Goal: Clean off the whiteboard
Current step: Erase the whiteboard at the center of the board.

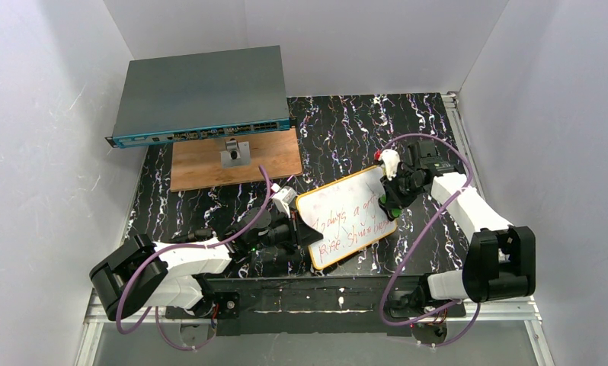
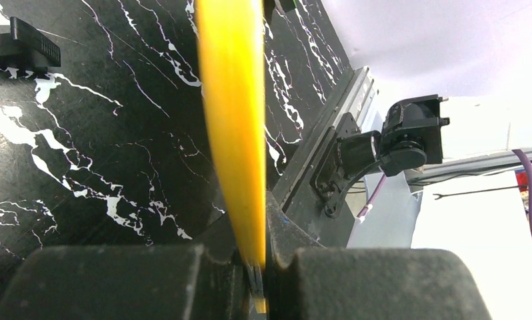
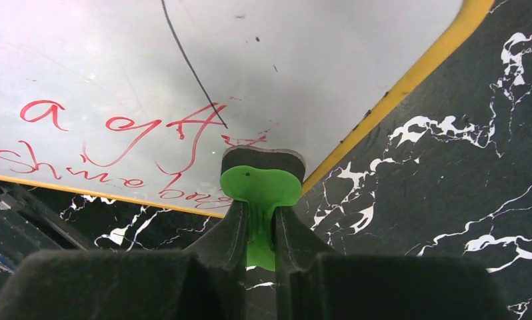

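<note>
Right gripper (image 3: 260,223) sits closest in its wrist view, clenched on the green eraser (image 3: 261,181); the eraser's dark felt face points at the whiteboard (image 3: 237,60), right at the end of the upper line of red writing (image 3: 127,127); looks touching or nearly so, contact I can't confirm. Left gripper (image 2: 253,270) is clamped tight on the board's orange rim (image 2: 231,100), which runs edge-on between its jaws; my read is that it's the anchor, so the board doesn't skate while the other arm scrubs. Board lies mid-table (image 1: 339,122), skewed diagonally between the two arms; both lines of text look intact, so I judge wiping has barely begun. Edges: eraser is just inside the rim on the right side; overshoot that way and the felt drops onto the table. Open room runs leftward along the text toward the left gripper, which is my hard stop. Wooden board (image 1: 202,164) and grey switch (image 1: 202,91) sit well apart at far left; no conflict.
</note>
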Motion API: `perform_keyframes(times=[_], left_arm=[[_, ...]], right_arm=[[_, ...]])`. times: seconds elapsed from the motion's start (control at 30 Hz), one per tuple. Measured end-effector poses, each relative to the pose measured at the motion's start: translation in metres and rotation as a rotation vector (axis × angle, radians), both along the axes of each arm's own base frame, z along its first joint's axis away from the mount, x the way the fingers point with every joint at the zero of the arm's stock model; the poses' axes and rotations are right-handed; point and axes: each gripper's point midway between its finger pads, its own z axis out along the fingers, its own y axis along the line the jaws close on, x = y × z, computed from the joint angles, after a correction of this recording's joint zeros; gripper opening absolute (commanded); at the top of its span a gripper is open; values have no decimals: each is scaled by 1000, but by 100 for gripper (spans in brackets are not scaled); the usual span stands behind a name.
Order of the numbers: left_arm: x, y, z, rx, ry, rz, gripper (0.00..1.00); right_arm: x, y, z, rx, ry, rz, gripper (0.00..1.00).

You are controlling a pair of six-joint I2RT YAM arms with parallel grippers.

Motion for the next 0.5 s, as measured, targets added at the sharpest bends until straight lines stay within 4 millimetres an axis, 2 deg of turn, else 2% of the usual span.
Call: perform_keyframes(times=[0.2, 0.4, 0.5], left_arm=[[0, 0, -1, 6, -17, -8, 0], [-5, -2, -1, 4, -20, -39, 0], [-7, -3, -2, 3, -15, -47, 0]], right_arm=[[-2, 2, 9, 8, 1, 20, 1], [28, 29, 60, 68, -140, 75, 1], [32, 49, 76, 93, -189, 132, 1]])
